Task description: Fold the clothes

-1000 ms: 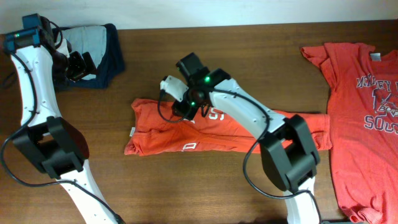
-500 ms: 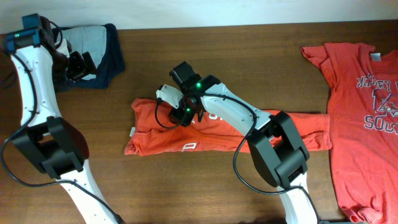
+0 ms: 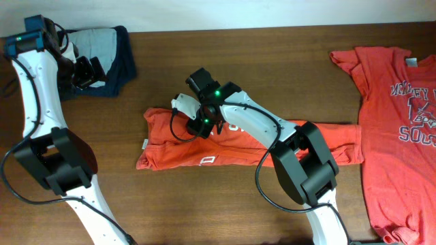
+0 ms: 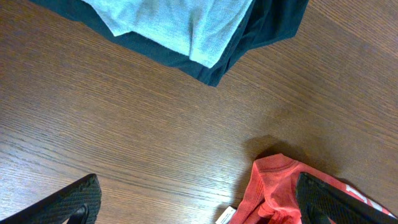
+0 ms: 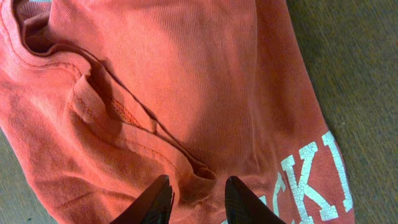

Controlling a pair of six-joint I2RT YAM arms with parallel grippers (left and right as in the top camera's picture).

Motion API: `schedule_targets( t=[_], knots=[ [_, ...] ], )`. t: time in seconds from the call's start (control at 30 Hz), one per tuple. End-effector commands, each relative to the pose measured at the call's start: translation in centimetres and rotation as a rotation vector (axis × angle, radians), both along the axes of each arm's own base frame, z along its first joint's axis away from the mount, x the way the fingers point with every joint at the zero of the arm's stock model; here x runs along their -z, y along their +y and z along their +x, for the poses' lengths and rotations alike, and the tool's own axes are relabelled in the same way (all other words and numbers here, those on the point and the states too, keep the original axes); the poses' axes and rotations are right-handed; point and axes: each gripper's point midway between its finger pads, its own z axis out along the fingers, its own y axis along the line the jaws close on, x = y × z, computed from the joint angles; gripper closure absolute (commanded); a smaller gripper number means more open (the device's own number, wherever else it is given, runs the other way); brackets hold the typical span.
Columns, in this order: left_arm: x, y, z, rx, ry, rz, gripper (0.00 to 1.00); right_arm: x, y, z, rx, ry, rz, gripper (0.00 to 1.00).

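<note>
Orange-red cotton is seen lying in a small ridge between the narrowly set, still open fingertips of the right gripper [image 5: 194, 198]. The grip is about to be taken on the folded T-shirt [image 3: 170, 139], near its upper edge and just beside the cracked white lettering [image 5: 311, 177]. A stitched seam is seen running diagonally across the cloth above the fingertips.

- The shirt is laid as a long band across the middle of the wooden table [image 3: 272, 61], with the collar end to the left.
- A second T-shirt [image 3: 398, 136], same colour, is spread flat at the right edge of the table, print side up, well apart from the gripper.

Left gripper [image 4: 196, 196]: jaws are held wide, nothing between them. It is hung over bare wood at the far left corner. A navy and grey garment [image 4: 186, 25] is bunched just beside it. The folded shirt's collar end and a small white tag are caught at the bottom of the left wrist view.
</note>
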Motion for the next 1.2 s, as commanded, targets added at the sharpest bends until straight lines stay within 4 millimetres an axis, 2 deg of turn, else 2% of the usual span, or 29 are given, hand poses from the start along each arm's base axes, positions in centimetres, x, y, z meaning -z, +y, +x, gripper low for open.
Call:
schedule_targets(
  t=[0.0,0.2,0.43,0.57,0.77,0.9,1.17],
  knots=[
    [-1.4,0.2,0.1,0.0,-0.033,0.014,0.01,0.0,0.6,-0.3,-0.009,0.017,0.019,0.67],
    [-1.4,0.1,0.1,0.0,-0.033,0.014,0.01,0.1,0.4,-0.7,-0.009,0.032,0.008,0.73],
    [-1.4,0.1,0.1,0.0,-0.033,0.014,0.01,0.1,0.3,-0.7,-0.009,0.035,0.006,0.73],
    [-1.4,0.1,0.1,0.0,-0.033,0.014,0.01,0.1,0.4,-0.7,-0.01,0.036,0.008,0.96],
    [-1.4,0.2,0.1,0.0,-0.033,0.014,0.01,0.1,-0.2,-0.2,0.013,0.04,0.008,0.96],
    [-1.4,0.1,0.1,0.0,-0.033,0.014,0.01,-0.2,-1.1,0.6,0.11,0.072,0.011,0.96],
    [-1.4,0.1,0.1,0.0,-0.033,0.014,0.01,-2.2,-2.9,0.6,0.183,0.104,0.006,0.96]
  ],
)
